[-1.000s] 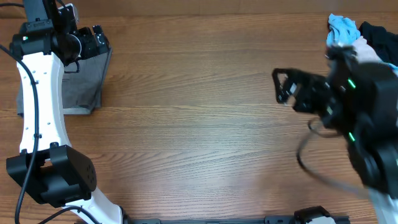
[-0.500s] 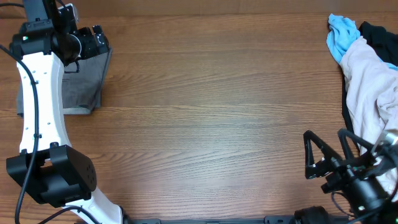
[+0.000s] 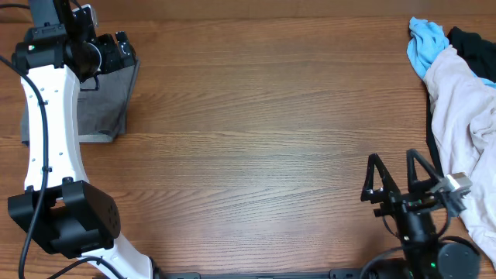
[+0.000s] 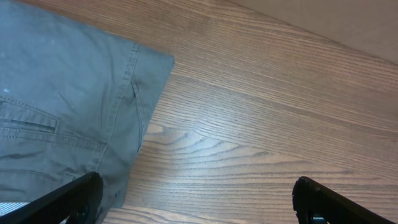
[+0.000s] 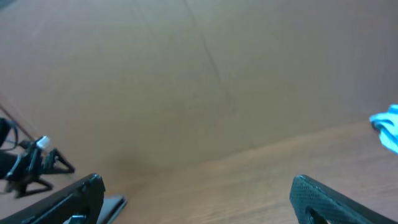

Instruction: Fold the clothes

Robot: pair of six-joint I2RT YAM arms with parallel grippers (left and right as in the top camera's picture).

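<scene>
**Shorts parked far left, both jaws empty: a gap between folds**

Worktop (image 3: 256,132) is brown wood, and everything on it sits at the two ends. Left arm (image 3: 46,132) runs up the left edge with its head over the gray shorts (image 3: 105,105). They lie flat as a compact block at the far-left end, partly under that arm. In the left wrist view the shorts (image 4: 62,106) fill the upper left. I see one squared corner, a stitched edge and a slit pocket, and the cloth is smooth.

Left jaws are spread wide with nothing between them. One fingertip (image 4: 78,196) overlaps the cloth edge in view, but I can't tell if it touches.

Whitish-pink garment (image 3: 465,116) is heaped along the far-right edge and is not my target. Right arm (image 3: 422,232) sits at the near right, well apart from the shorts. Right jaws are also spread and empty, and that wrist camera shows mostly wall and a strip of wood.

Light-blue cloth (image 3: 425,43) is at the top right, touching the pink heap, with a dark cloth (image 3: 473,39) just beside it.

My read is that no grasp is in hand, so this is a gap between folds or the fold is about finished. The block looks tidy, but I can't count layers. If another fold is due, the left jaws need to drop onto that free corner, pinch all layers and carry them over. The right arm would have to cross the whole worktop to help.
</scene>
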